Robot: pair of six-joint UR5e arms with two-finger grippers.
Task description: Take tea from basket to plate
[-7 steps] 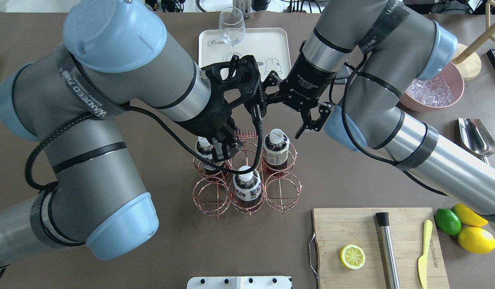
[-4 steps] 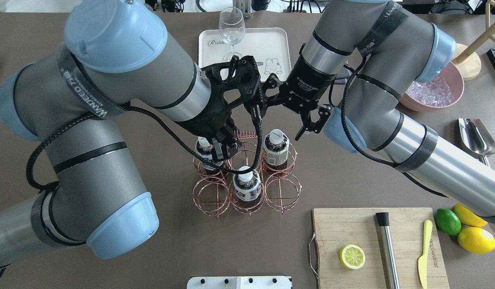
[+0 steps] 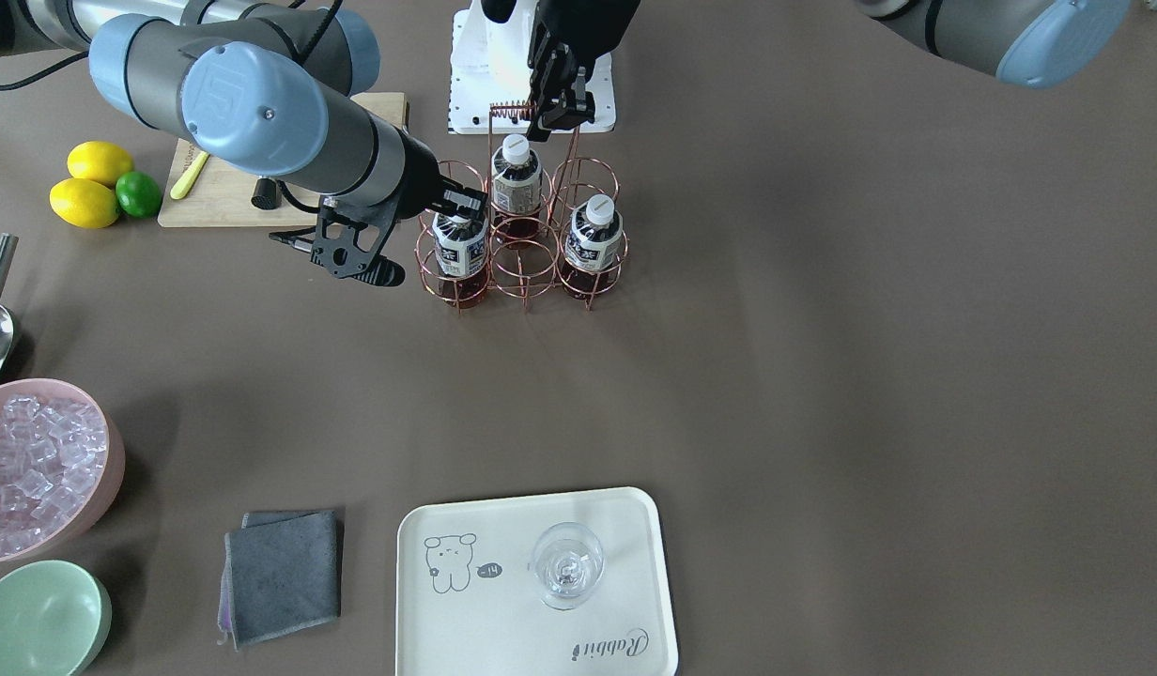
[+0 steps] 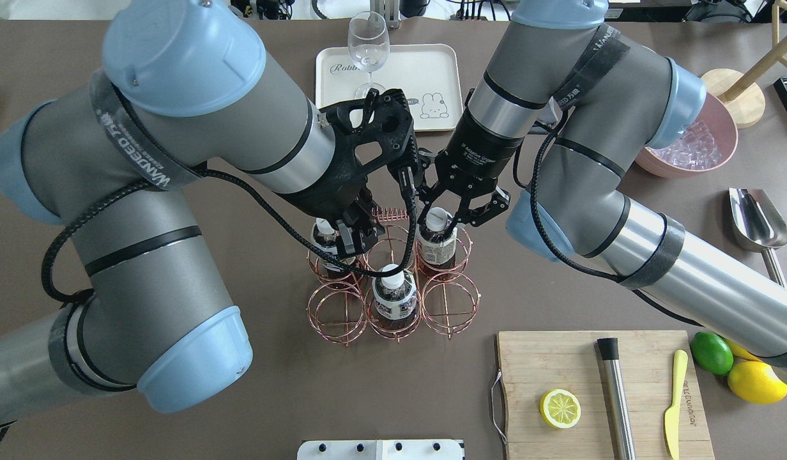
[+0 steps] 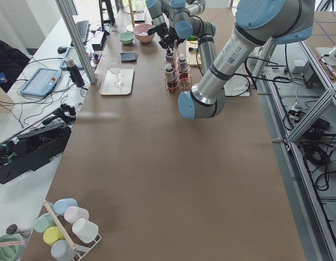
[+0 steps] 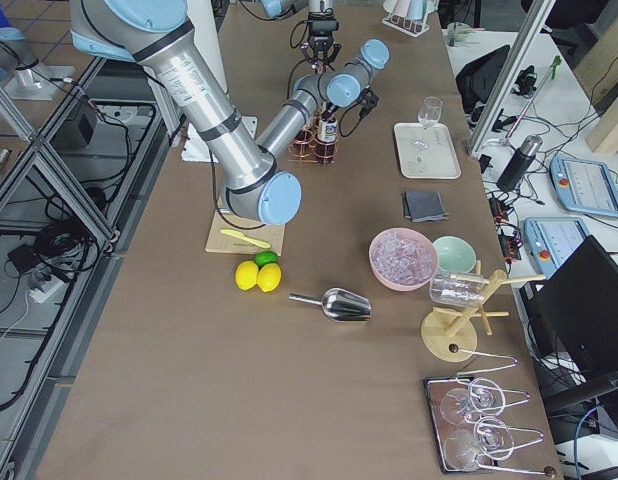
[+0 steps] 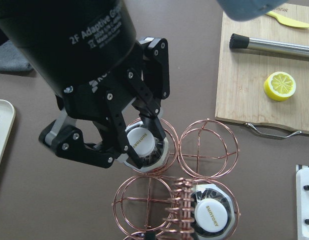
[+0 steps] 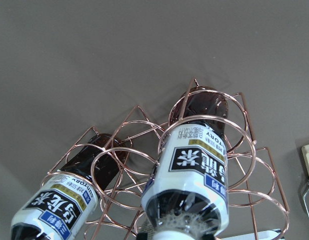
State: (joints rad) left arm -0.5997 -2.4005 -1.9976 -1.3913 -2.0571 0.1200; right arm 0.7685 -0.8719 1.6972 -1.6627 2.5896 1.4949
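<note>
While your right gripper [image 4: 439, 218] hangs over the basket [image 4: 330, 305], its jaws stand parted either side of the white cap of the tea [image 7: 142, 142] — that bottle sits upright in a corner ring on the plate's side. Your left gripper [image 3: 554, 111] is clamped on the basket's coiled handle. The plate [image 4: 435, 62] lies well apart.

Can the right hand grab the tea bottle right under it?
Probably yes: the right hand is open and straddles the cap of the tea bottle, with nothing between them.
</note>
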